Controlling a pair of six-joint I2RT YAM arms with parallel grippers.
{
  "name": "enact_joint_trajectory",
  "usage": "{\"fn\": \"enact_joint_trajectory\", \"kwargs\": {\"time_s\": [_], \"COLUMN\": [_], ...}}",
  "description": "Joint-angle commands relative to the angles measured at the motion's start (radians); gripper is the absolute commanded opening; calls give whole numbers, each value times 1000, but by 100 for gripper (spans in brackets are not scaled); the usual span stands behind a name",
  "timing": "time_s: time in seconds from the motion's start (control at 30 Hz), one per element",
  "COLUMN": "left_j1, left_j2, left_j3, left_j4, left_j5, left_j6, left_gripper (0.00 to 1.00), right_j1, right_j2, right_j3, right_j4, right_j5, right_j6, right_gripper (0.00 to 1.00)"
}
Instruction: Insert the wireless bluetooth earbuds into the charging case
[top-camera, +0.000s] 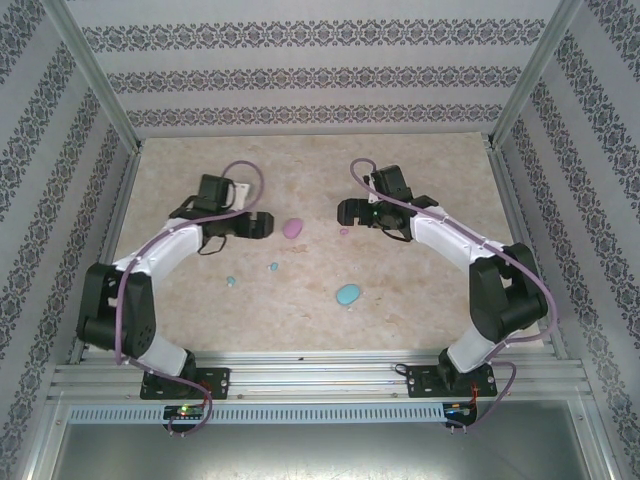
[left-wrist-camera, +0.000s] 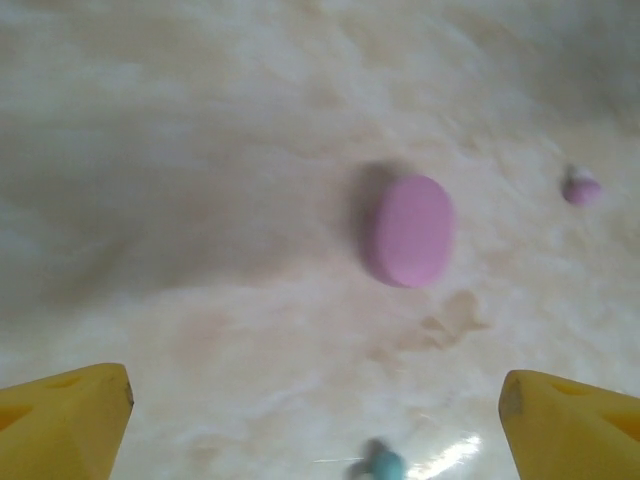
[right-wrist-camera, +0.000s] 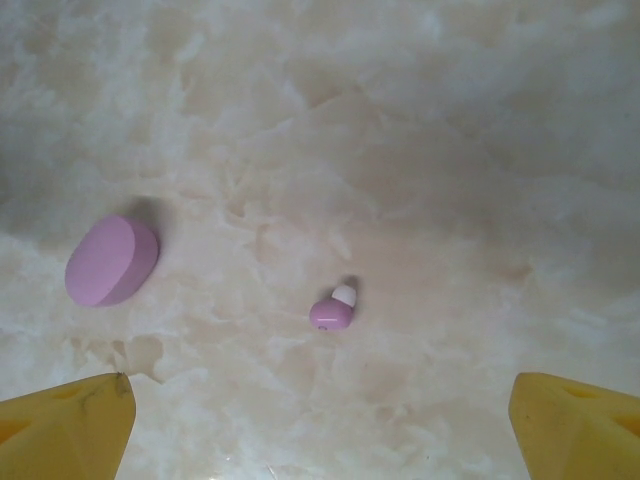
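The closed pink oval charging case (top-camera: 292, 228) lies mid-table between my two grippers. My left gripper (top-camera: 262, 225) hovers just left of it, open, its yellow fingertips (left-wrist-camera: 65, 420) wide apart over bare table with the pink case (left-wrist-camera: 410, 230) ahead. My right gripper (top-camera: 345, 212) is open above a pink earbud (top-camera: 344, 231) with a white tip. That pink earbud (right-wrist-camera: 333, 310) lies ahead of its empty jaws, with the pink case (right-wrist-camera: 110, 260) to the left. Two light-blue earbuds (top-camera: 273, 267) (top-camera: 231, 281) lie nearer the arms; one blue earbud (left-wrist-camera: 385, 465) shows blurred between the left fingers.
A closed light-blue oval case (top-camera: 348, 294) rests nearer the front, right of centre. The marbled tabletop (top-camera: 420, 300) is fenced by metal rails and patterned walls on three sides. A pink earbud (left-wrist-camera: 581, 188) sits right of the pink case.
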Motion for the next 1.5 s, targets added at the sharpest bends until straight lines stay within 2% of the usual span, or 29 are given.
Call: {"fn": "enact_joint_trajectory", "kwargs": {"time_s": [0.0, 0.1, 0.23, 0.47, 0.6, 0.83, 1.0, 1.2, 1.47], "left_j1": [-73, -109, -158, -164, -164, -168, -173, -176, -179], "left_j2": [108, 209, 322, 424, 464, 524, 520, 453, 344], "left_j3": [86, 161, 272, 340, 354, 392, 380, 317, 265], "left_j4": [-106, -107, -156, -182, -175, -169, -154, -87, -37], "left_j5": [25, 45, -3, -99, -89, -45, -31, 44, 215], "left_j6": [43, 18, 53, 76, 105, 161, 209, 258, 312], "left_gripper": [88, 84, 84, 82, 81, 70, 60, 43, 34], "right_j1": [-4, -19, -57, -145, -161, -164, -167, -167, -157], "right_j2": [19, 13, -21, -76, -84, -76, -66, -77, -49], "right_j3": [55, 51, 12, -88, -98, -77, -51, -10, 75], "right_j4": [-77, -86, -77, -27, -30, -30, -41, -73, -159], "right_j5": [-31, -66, -108, -181, -192, -228, -279, -324, -434], "right_j6": [58, 55, 77, 139, 136, 147, 162, 182, 197], "right_gripper": [96, 97, 97, 97, 97, 97, 94, 89, 78]}}
